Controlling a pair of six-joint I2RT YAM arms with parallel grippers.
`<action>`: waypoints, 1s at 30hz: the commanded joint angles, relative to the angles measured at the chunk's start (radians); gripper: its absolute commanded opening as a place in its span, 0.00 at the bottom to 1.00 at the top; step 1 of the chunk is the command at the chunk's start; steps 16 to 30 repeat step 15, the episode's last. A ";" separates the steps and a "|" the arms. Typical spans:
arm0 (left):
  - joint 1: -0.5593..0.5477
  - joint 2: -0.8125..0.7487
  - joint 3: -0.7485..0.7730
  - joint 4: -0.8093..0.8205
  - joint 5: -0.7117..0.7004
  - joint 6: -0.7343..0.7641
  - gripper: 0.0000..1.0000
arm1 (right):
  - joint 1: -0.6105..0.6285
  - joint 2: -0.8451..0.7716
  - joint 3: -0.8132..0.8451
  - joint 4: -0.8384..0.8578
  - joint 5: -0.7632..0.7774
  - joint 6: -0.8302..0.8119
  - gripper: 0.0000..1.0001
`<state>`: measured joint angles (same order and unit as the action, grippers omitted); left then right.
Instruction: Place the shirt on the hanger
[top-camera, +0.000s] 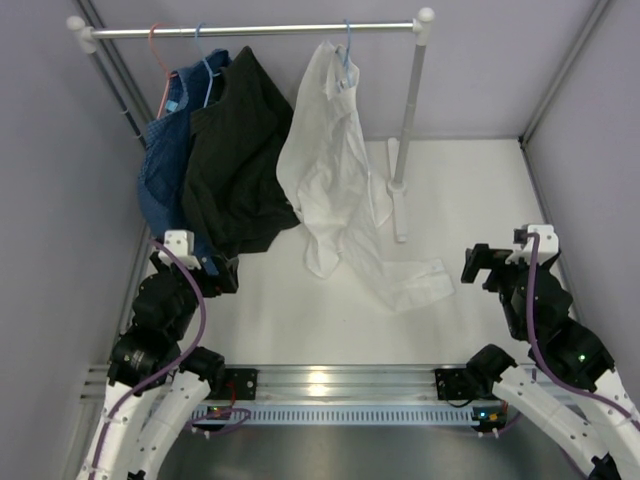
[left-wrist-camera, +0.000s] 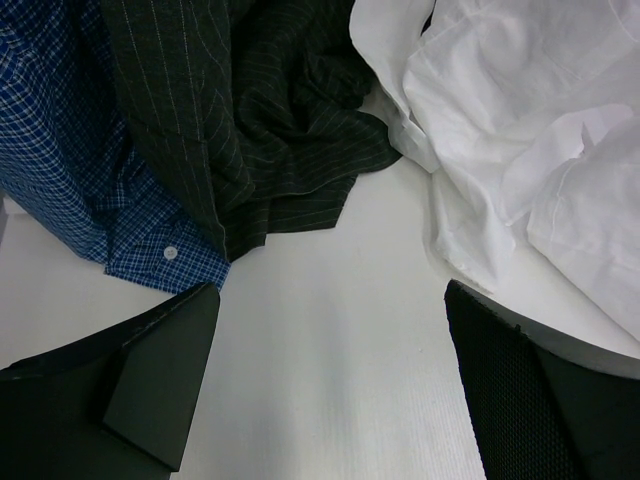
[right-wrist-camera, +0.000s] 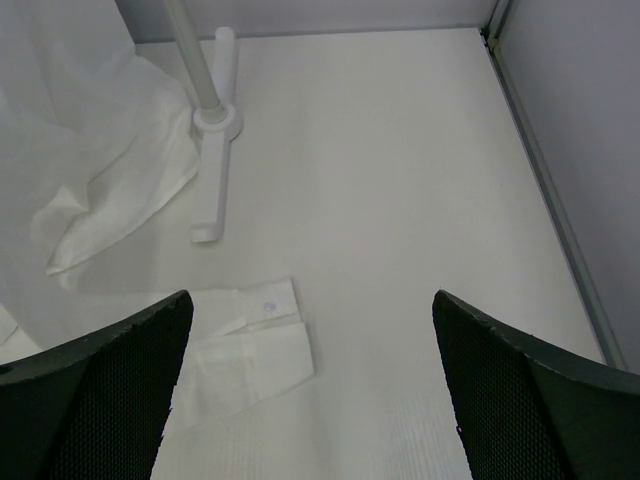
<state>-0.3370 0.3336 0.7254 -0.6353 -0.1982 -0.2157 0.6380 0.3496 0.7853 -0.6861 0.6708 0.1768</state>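
The white shirt hangs from the light-blue hanger, whose hook is over the rail. Its lower part and one sleeve trail on the table; the cuff lies flat in the right wrist view. Most of the hanger is hidden inside the shirt. My left gripper is open and empty, raised at the near left, in front of the hanging clothes; its wrist view shows bare table between the fingers and the shirt beyond. My right gripper is open and empty at the near right, just right of the cuff.
A black garment and a blue checked garment hang at the left of the rail, with a pink hanger beside them. The rack's white post and foot stand behind the cuff. Grey walls close in left, right and behind.
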 joint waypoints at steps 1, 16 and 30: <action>-0.007 -0.016 -0.003 0.025 -0.006 -0.008 0.98 | -0.006 0.017 0.034 -0.021 -0.008 -0.004 1.00; -0.007 -0.022 -0.007 0.026 -0.010 -0.011 0.98 | -0.006 0.032 0.019 -0.021 -0.027 0.006 0.99; -0.007 -0.022 -0.007 0.026 -0.010 -0.011 0.98 | -0.006 0.032 0.019 -0.021 -0.027 0.006 0.99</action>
